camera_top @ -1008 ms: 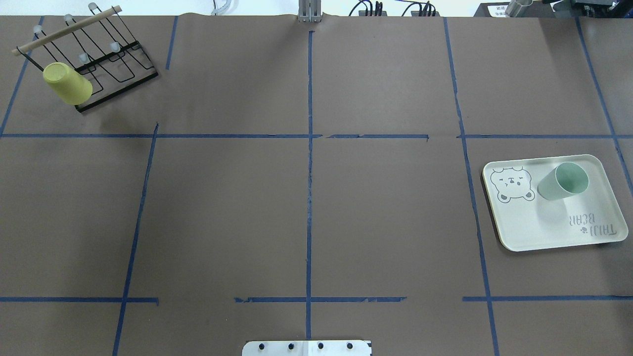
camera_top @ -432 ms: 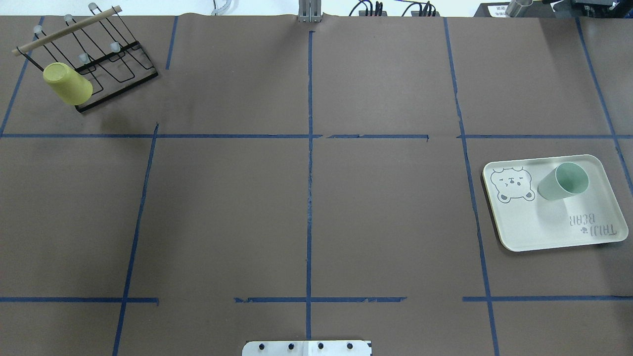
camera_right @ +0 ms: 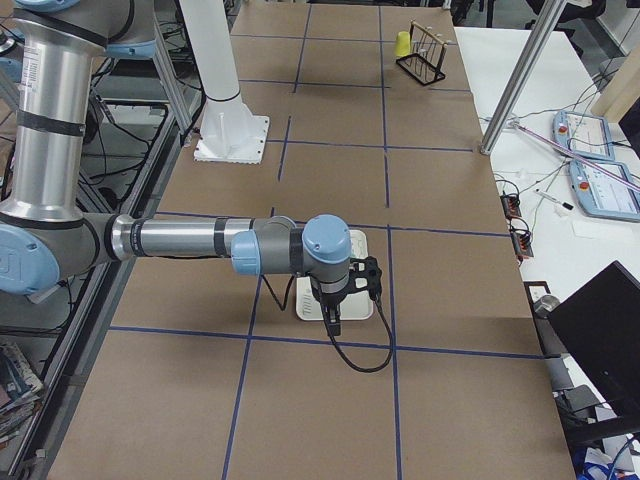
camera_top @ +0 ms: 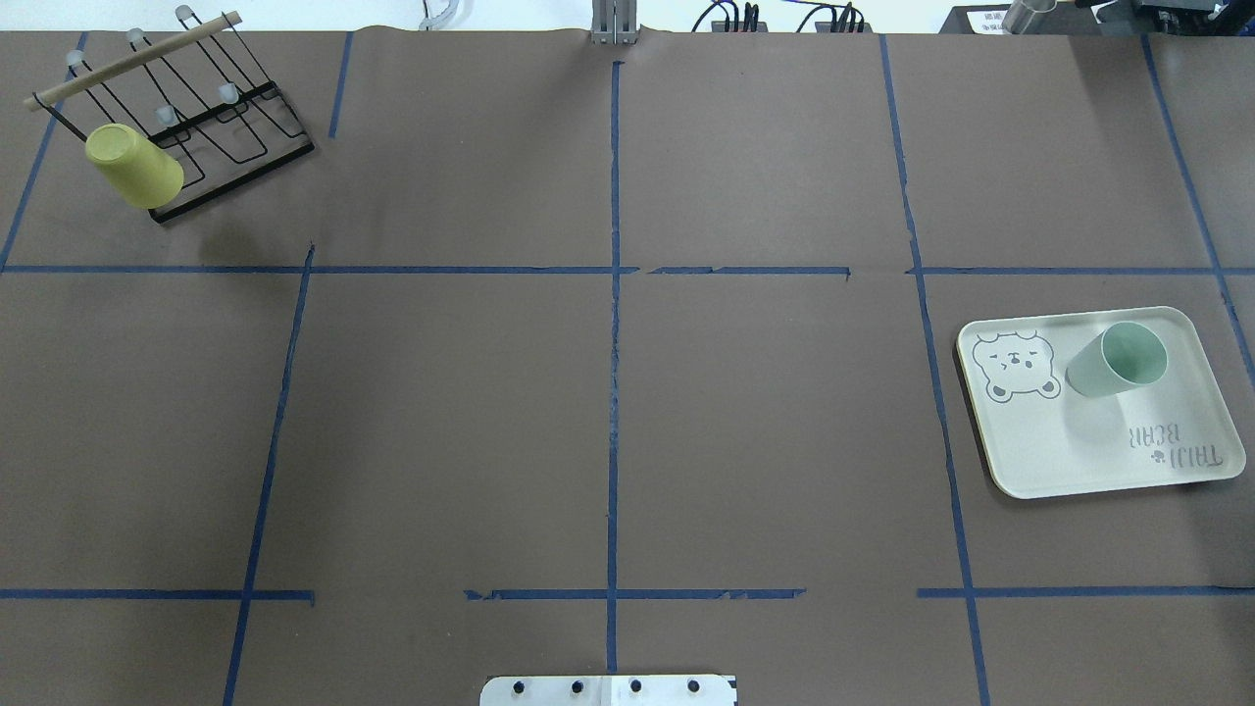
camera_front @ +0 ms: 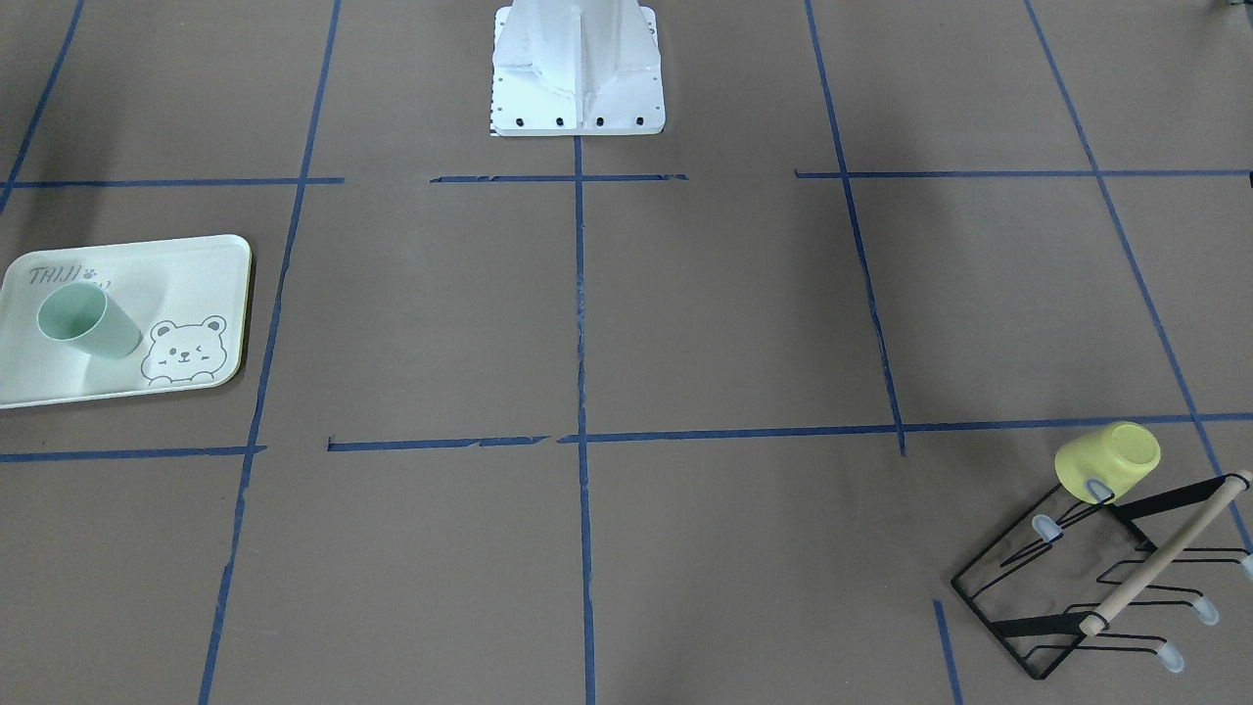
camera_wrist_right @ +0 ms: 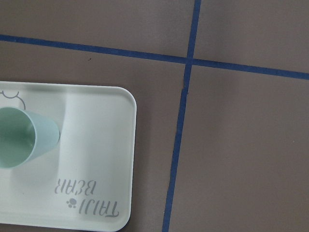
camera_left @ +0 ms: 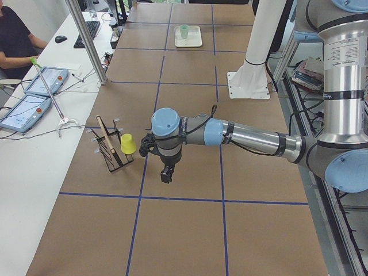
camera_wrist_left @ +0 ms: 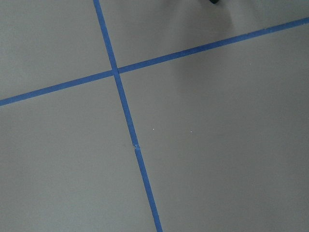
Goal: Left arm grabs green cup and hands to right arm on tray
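Note:
The green cup (camera_top: 1108, 365) stands upright on the tray (camera_top: 1079, 451) at the table's right, next to the bear drawing; both also show in the front view, cup (camera_front: 88, 323) on tray (camera_front: 196, 274), and in the right wrist view, cup (camera_wrist_right: 24, 142) on tray (camera_wrist_right: 96, 145). No arm touches the cup. The left gripper (camera_left: 167, 175) hangs over the table by the rack, seen only from the left end. The right gripper (camera_right: 333, 322) hangs over the tray's near edge, seen only from the right end. I cannot tell whether either is open or shut.
A yellow-green cup (camera_top: 132, 165) sits upside down on a black wire rack (camera_top: 225, 118) at the far left corner. The white robot base (camera_front: 578, 69) stands at the near middle edge. Blue tape lines cross the brown table.

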### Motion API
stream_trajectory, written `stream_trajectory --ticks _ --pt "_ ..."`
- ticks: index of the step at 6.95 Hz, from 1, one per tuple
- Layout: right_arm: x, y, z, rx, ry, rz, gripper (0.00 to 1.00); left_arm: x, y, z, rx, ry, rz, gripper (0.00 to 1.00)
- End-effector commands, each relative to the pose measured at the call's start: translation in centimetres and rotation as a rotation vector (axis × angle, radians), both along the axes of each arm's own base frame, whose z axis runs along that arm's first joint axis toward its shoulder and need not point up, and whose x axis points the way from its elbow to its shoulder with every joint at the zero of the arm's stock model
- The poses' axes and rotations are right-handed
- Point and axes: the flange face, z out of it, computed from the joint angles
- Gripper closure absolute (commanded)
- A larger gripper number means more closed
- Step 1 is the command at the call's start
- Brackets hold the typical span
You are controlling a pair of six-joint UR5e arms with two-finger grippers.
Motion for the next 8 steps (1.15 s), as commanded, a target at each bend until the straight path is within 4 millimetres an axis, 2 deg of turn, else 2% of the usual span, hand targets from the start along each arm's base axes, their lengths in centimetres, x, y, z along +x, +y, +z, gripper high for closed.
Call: stream_trajectory --ticks 1,2,3,7,8 --pt "0.0 0.4 0.3 0.000 0.001 -0.006 0.00 0.0 0.2 -0.8 0.012 0.005 -0.005 0.00" --pt "0.0 0.3 0.1 0.010 0.000 -0.008 0.00 0.4 0.2 -1.4 -0.038 0.047 -0.045 0.00" --pt "0.0 0.8 0.7 -0.005 0.001 -0.008 0.00 0.4 0.3 -1.3 -0.068 0.058 -0.070 0.00" --pt "0.0 1.3 1.2 0.045 0.005 -0.068 0.00 0.4 0.1 -1.0 -0.067 0.058 -0.069 0.00" --pt "0.0 1.4 1.3 0.045 0.002 -0.071 0.00 0.4 0.2 -1.5 -0.059 0.060 -0.070 0.00"
